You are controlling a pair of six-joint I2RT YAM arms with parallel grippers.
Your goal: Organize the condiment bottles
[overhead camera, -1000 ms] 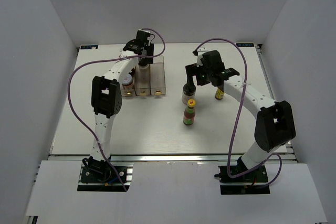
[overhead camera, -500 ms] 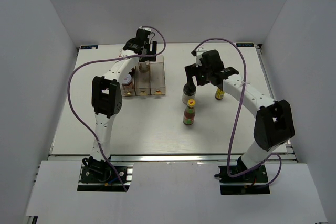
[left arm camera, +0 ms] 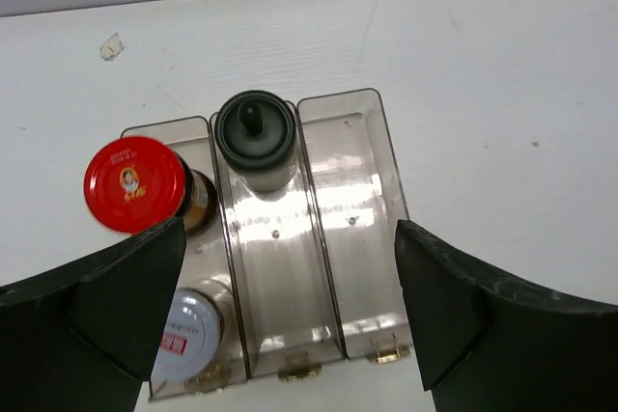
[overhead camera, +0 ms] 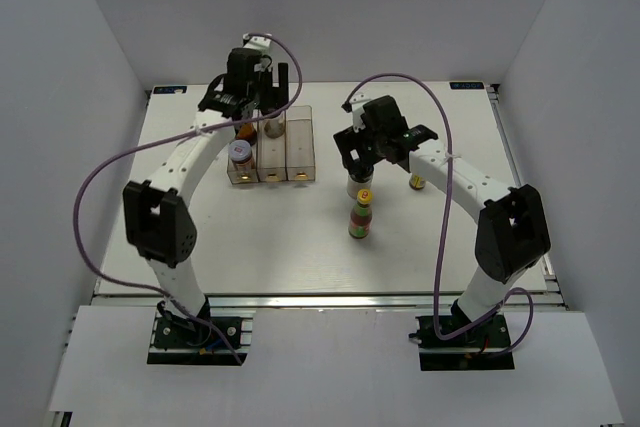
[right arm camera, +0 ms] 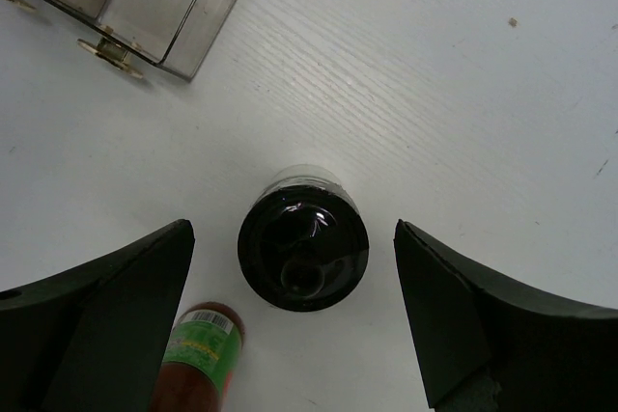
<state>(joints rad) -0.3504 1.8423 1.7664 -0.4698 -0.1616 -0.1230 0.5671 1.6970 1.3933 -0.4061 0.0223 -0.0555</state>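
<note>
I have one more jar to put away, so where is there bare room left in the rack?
The right slot is bare from end to end, beside the middle slot. The middle slot is free on the arms' side of its black-capped jar. The left slot is crowded: a red-capped jar and a white-capped jar fill it.

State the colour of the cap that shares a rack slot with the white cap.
The cap is red; the left wrist view shows it best.

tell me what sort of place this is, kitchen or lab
Probably a robot test cell rather than a kitchen: plain white walls box in a white table, and the left arm and right arm are bolted at its near edge.
</note>
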